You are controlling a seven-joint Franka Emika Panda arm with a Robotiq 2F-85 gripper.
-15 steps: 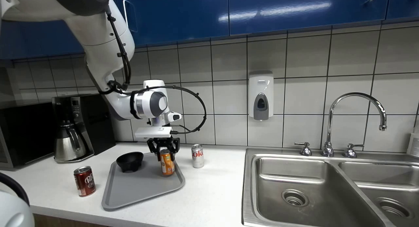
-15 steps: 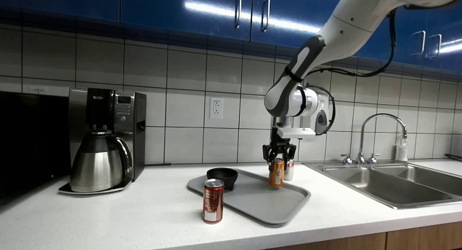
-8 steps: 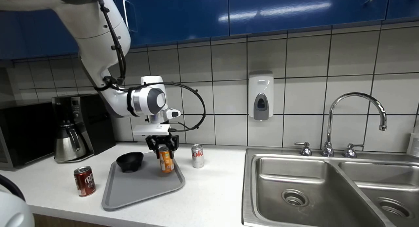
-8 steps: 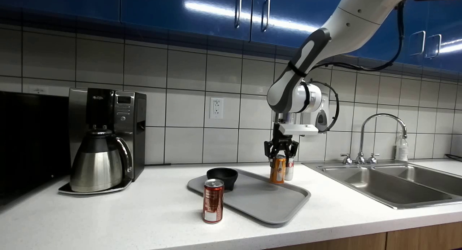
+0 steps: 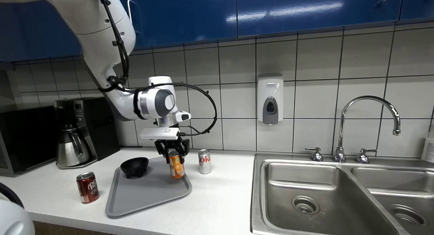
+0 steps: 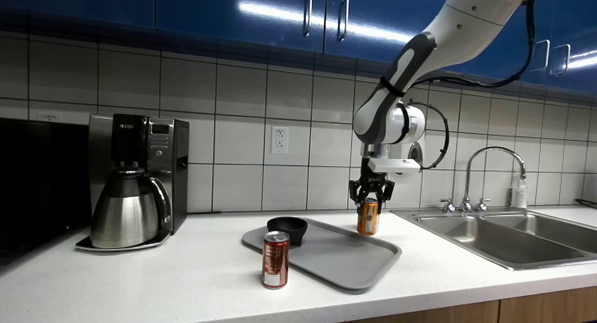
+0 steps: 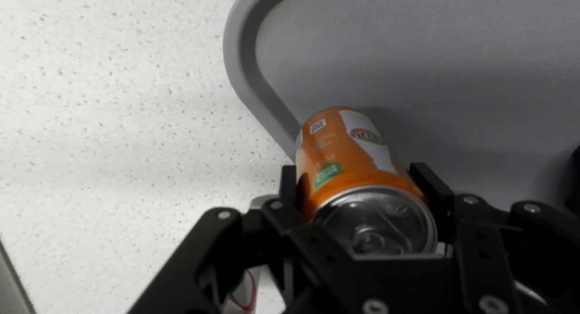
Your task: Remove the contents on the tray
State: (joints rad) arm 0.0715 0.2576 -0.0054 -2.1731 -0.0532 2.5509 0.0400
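The black, multi-link gripper (image 6: 370, 209) has its jaws clamped on the side wall of the orange can (image 7: 342, 155), a smooth printed metal cylinder with a bare metal lid and ring pull. In both exterior views the body of this can extends below the jaws, at the edge of the tray (image 5: 145, 196); contact between its base and the tray cannot be determined. The tray is a flat grey rectangle with rounded corners, a low raised rim and a finely textured surface. The bowl (image 5: 134, 168), black and round with short feet, sits on the tray, apart from the jaws. The silvery can (image 5: 204, 162), marked in red, stands upright near the jaws, off the tray, on the white, dark-flecked countertop (image 7: 136, 101). The dark red can (image 5: 87, 187), glossy, stands upright on the countertop, across the tray from the jaws and well apart from them. Quantities: cans, three (one in the jaws, two on the countertop); tray, one; bowl, one.
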